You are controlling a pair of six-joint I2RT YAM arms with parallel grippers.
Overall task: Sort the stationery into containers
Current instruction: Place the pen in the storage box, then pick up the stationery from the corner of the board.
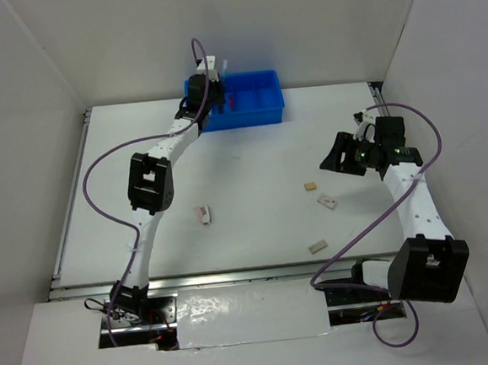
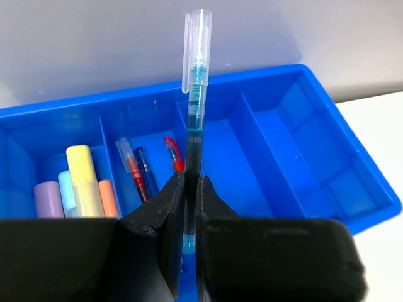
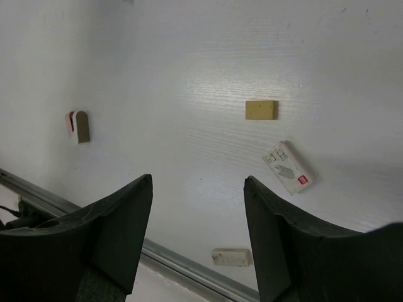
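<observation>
White tabletop (image 1: 251, 165), blue tray (image 2: 352, 207) ahead.
My left gripper (image 2: 191, 182) is clamping a teal pen (image 2: 196, 107); my right gripper (image 3: 198, 182) is hanging open above erasers (image 3: 261, 109).

The left gripper (image 2: 191, 184) pinches a slim teal pen with a clear cap (image 2: 196, 94) upright above the blue plastic four-compartment tray (image 2: 343, 157). A pale yellow bar (image 2: 85, 176) lies in the tray's left end compartment; thin red pens (image 2: 133, 173) and a blue pen (image 2: 146, 170) lie in the next.
</observation>
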